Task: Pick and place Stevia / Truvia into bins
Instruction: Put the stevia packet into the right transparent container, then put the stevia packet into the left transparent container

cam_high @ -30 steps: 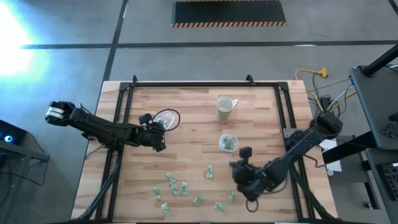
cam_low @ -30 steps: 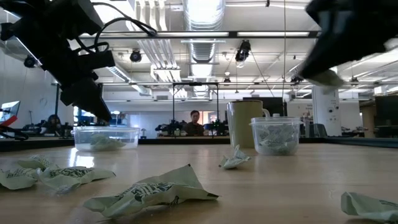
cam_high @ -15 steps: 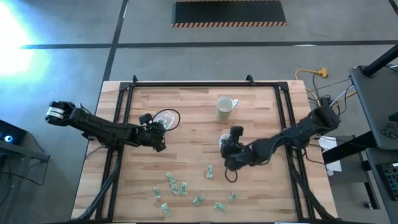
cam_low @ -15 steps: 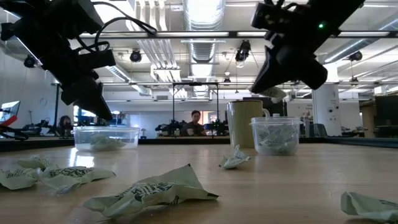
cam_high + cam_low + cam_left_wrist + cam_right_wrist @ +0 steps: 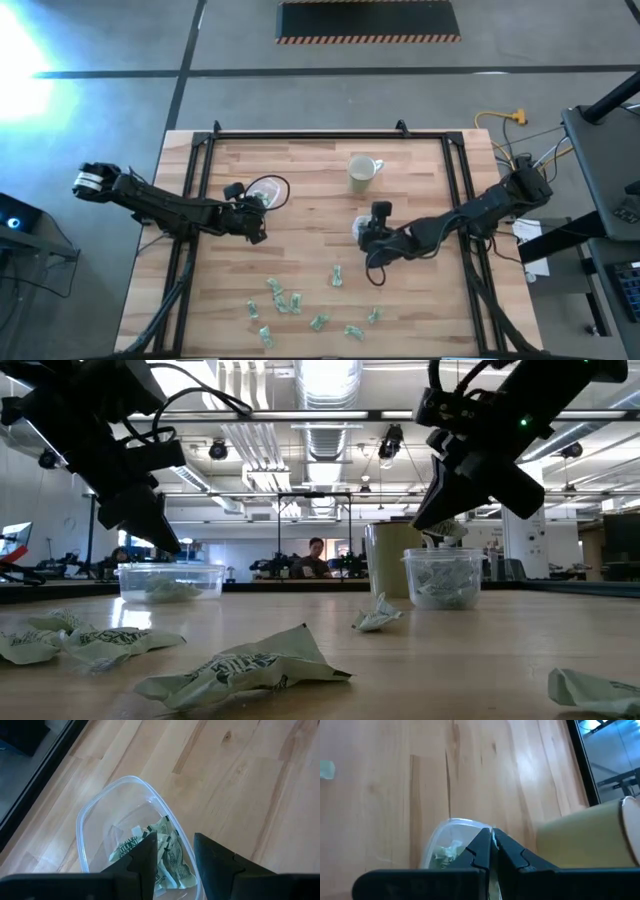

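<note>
Table [image 5: 300, 170]: pale wood planks, smooth satin finish, visible grain and knots. Bins [image 5: 100, 820]: clear glossy plastic, one lying just ahead of the left jaws. Packets [image 5: 240, 665]: crinkled matt paper. Mug [image 5: 360, 172]: smooth pale glaze. Gripper fingers [image 5: 145, 860]: matt black plastic.

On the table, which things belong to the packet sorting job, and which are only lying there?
Job: loose sweetener packets; wide clear bin under the left gripper; small clear cup under the right gripper, shut on a packet.
Just there: mug.
</note>
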Controlling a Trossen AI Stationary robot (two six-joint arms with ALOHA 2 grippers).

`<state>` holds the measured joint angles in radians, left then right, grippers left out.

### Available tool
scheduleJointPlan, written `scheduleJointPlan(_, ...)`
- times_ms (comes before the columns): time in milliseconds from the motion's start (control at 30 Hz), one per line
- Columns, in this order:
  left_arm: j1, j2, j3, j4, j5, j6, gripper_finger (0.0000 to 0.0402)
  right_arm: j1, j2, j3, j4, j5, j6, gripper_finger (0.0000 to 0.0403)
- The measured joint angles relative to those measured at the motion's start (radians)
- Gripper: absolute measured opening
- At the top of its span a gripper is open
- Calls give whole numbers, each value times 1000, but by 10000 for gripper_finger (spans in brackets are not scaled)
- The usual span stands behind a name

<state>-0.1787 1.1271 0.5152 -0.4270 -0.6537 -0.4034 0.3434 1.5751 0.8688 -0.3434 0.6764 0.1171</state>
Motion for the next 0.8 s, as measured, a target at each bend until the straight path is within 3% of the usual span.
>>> scheduleJointPlan(467,0,0,0,0,0,0,112,0,-30,-40,40,-4,11,13)
scheduleJointPlan(800,0,0,0,0,0,0,112,1,-31,-41,39,-4,17,87)
